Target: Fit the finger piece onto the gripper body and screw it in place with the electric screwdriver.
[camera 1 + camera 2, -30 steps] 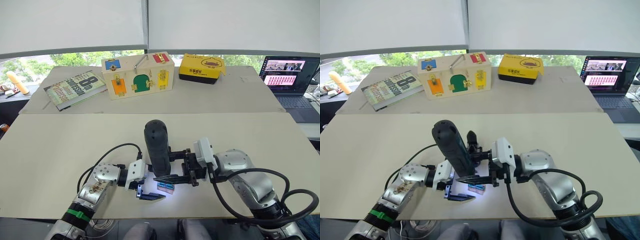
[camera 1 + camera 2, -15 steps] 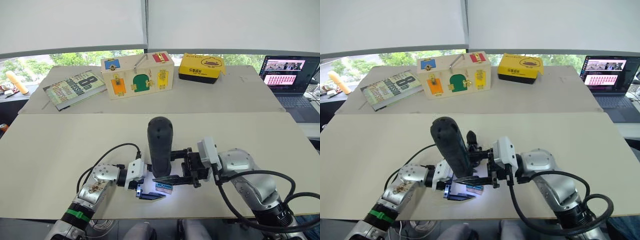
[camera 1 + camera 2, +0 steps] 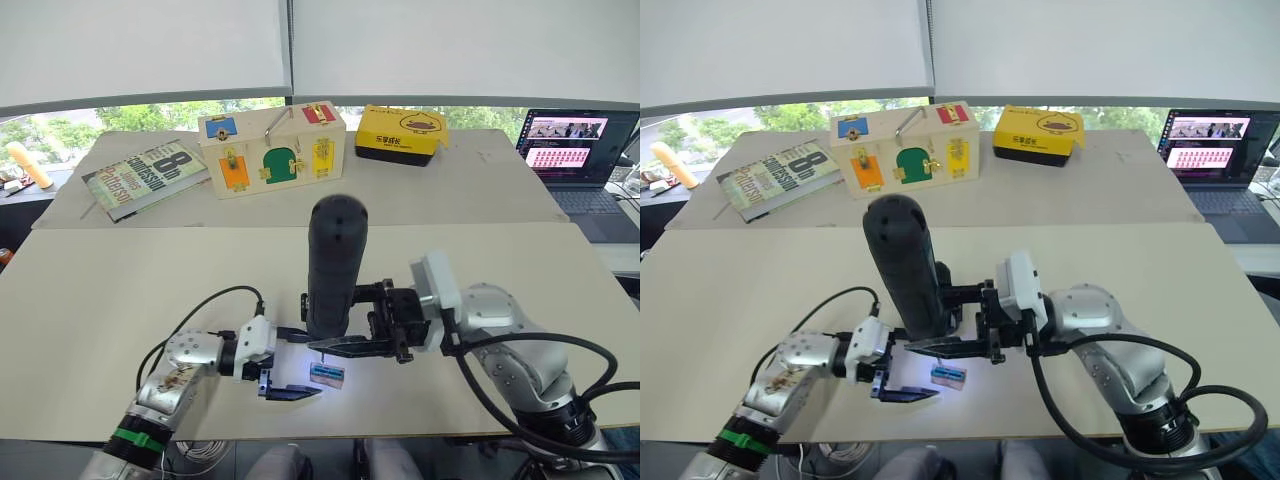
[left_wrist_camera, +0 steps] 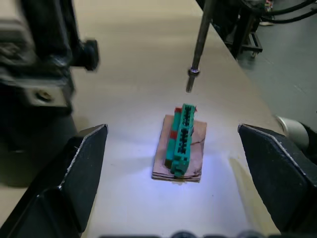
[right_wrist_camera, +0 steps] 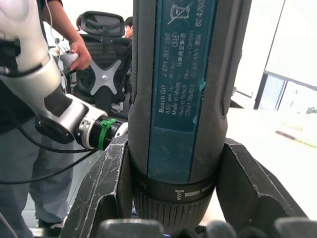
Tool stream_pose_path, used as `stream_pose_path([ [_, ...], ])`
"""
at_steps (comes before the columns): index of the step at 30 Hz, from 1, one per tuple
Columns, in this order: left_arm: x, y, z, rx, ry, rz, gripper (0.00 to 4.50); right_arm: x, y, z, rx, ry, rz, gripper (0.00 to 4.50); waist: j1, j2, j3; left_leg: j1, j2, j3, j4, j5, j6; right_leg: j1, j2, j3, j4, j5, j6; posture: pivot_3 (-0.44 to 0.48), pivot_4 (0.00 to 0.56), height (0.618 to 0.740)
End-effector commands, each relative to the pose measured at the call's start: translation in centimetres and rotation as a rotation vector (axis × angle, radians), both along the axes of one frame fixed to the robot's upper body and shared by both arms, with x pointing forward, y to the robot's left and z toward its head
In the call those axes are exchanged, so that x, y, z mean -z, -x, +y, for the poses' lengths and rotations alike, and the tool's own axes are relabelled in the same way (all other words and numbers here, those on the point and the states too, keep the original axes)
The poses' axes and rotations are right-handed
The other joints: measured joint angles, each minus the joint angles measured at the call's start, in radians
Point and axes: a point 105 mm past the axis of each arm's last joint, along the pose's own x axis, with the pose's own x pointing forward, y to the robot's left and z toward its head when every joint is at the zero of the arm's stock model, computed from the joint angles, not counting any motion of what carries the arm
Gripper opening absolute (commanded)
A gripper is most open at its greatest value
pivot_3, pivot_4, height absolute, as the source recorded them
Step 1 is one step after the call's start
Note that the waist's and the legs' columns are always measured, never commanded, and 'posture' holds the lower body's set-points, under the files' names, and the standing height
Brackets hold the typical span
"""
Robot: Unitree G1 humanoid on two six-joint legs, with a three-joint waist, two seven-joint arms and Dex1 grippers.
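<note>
One tool takes centre stage: the electric screwdriver [image 3: 335, 265] stands nearly upright, clamped in our right gripper [image 3: 385, 322], whose fingers are clenched round its lower barrel. We hold it that way, we judge, so the bit [image 4: 199, 44] points straight down at the work and its tip light falls on the table [image 3: 120, 290]. It is a thick dark cylinder with a rounded top, a blue-grey label down its side in the right wrist view, and a thin metal bit hanging clear of the surface.

Just at 6 o'clock of the bit lies a small green-and-tan block [image 4: 182, 141] in the pool of light, not touched by anything. Our left gripper [image 4: 173, 163] rests low at 9 o'clock of that block, fingers spread wide either side of it and empty.

At 3 o'clock of the screwdriver's base, partly hidden, sits what we take for the gripper body [image 3: 945, 290]; the finger piece we can pick out.

Further off at 12 o'clock: a wooden latch box [image 3: 272, 150], a book [image 3: 140, 178], a yellow box [image 3: 403, 133]; at 2 o'clock, a laptop [image 3: 580, 150].
</note>
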Motion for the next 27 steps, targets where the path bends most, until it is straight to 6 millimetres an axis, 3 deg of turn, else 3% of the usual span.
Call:
stream_pose_path([
  [1, -2.1, 1.0, 0.8, 0.032, 0.023, -0.02, 4.44, -2.3, 1.0, -0.4, -0.022, -0.06, -0.052, 1.91, 0.0, 0.0, 0.0, 0.0, 0.0, 0.0, 0.0, 0.0, 0.0, 0.0, 0.0, 0.0, 0.0, 0.0, 0.0, 0.0, 0.15, 0.74],
  [6, -4.2, 0.5, 2.7, -0.089, 0.093, 0.006, 4.44, -2.9, 1.3, -0.8, -0.008, -0.066, -0.046, 1.91, 0.002, 0.0, 0.001, 0.0, 0.0, 0.0, 0.0, 0.0, 0.0, 0.0, 0.0, 0.0, -0.001, 0.0, 0.0, 0.0, 0.15, 0.74],
  [11, -3.3, -0.8, 5.3, -0.248, 0.068, 0.032, 4.44, -3.3, 0.9, -1.3, 0.026, -0.059, -0.061, 1.91, -0.001, 0.001, 0.002, 0.0, 0.0, 0.0, 0.0, 0.0, 0.0, 0.0, 0.0, 0.0, 0.0, 0.0, 0.0, 0.0, 0.15, 0.74],
  [15, -1.3, -1.8, 5.9, -0.324, -0.007, 0.01, 4.44, -3.5, 0.9, -1.6, 0.036, -0.052, -0.063, 1.91, 0.001, 0.0, 0.002, 0.0, 0.0, 0.0, 0.0, 0.0, 0.0, 0.0, 0.0, 0.0, 0.0, 0.0, 0.0, 0.0, 0.15, 0.74],
  [20, 0.5, -2.9, 3.8, -0.341, -0.035, 0.002, 4.44, -3.4, 0.8, -1.7, 0.04, -0.044, -0.064, 1.91, 0.004, 0.0, 0.002, 0.0, -0.001, 0.0, 0.0, 0.0, 0.0, 0.001, 0.0, -0.001, -0.001, 0.0, 0.0, 0.0, 0.15, 0.74],
  [27, 1.3, -3.9, 0.3, -0.335, -0.006, -0.008, 4.44, -3.7, 0.8, -1.9, 0.047, -0.034, -0.057, 1.91, 0.001, -0.001, 0.002, -0.001, 0.0, 0.0, 0.0, 0.0, 0.0, 0.0, 0.0, 0.0, 0.0, 0.0, 0.0, 0.0, 0.15, 0.74],
])
